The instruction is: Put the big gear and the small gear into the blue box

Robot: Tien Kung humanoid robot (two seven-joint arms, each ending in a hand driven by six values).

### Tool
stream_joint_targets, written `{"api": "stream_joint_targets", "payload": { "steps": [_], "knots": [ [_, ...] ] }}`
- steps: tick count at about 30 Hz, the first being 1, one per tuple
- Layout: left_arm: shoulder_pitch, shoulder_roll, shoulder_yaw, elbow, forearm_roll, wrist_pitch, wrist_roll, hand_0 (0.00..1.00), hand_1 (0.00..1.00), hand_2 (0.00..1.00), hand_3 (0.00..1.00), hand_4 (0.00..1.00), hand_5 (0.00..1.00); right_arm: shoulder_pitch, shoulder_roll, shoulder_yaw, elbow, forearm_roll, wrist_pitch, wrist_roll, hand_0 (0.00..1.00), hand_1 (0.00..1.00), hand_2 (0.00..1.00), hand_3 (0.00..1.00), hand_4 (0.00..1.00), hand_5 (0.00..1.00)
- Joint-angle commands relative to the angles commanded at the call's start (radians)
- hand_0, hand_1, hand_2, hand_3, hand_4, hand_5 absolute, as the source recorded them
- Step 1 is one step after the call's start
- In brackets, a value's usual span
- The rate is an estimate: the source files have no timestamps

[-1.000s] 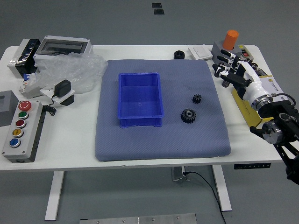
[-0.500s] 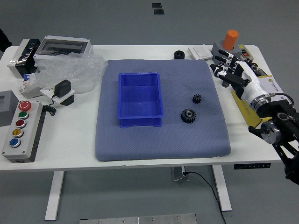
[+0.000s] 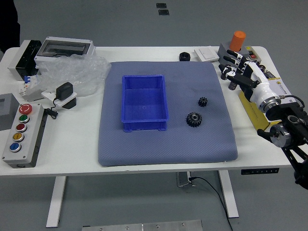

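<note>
Head view: a black-clad person [image 3: 8, 26] has come into sight beyond the far left corner of the white desk [image 3: 72, 154].
Big black toothed gear [image 3: 194, 119]: unmoved on the blue-grey mat [image 3: 163, 150].
Small black toothed gear [image 3: 202, 101]: also unmoved, near it.
Open blue plastic box [image 3: 144, 126]: empty, so you have both gears to place.
Right robot hand [image 3: 248, 79]: fingers spread, holding nothing; you'd likely reach for a gear next, minding the person.
</note>
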Motion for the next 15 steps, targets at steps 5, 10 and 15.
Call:
{"api": "stream_joint_targets", "payload": {
  "steps": [5, 10, 15],
  "knots": [
    [0.001, 0.000, -0.002, 0.000, 0.000, 0.000, -0.001, 0.851, 0.800, 0.801, 0.845, 0.584, 0.059, -0.001, -0.002, 0.008, -0.001, 0.005, 0.001, 0.001, 0.823, 0.746, 0.872, 0.886, 0.722, 0.118],
    [0.002, -0.003, -0.003, 0.000, -0.001, -0.001, -0.002, 0.851, 0.800, 0.801, 0.845, 0.584, 0.059, -0.003, -0.003, 0.014, -0.003, 0.011, 0.003, 0.003, 0.823, 0.744, 0.867, 0.884, 0.723, 0.118],
    [0.003, -0.004, -0.004, 0.000, -0.002, 0.000, -0.002, 0.851, 0.800, 0.801, 0.845, 0.583, 0.059, -0.005, -0.003, 0.020, -0.005, 0.016, 0.004, 0.006, 0.823, 0.745, 0.867, 0.884, 0.724, 0.122]
  ]
}}
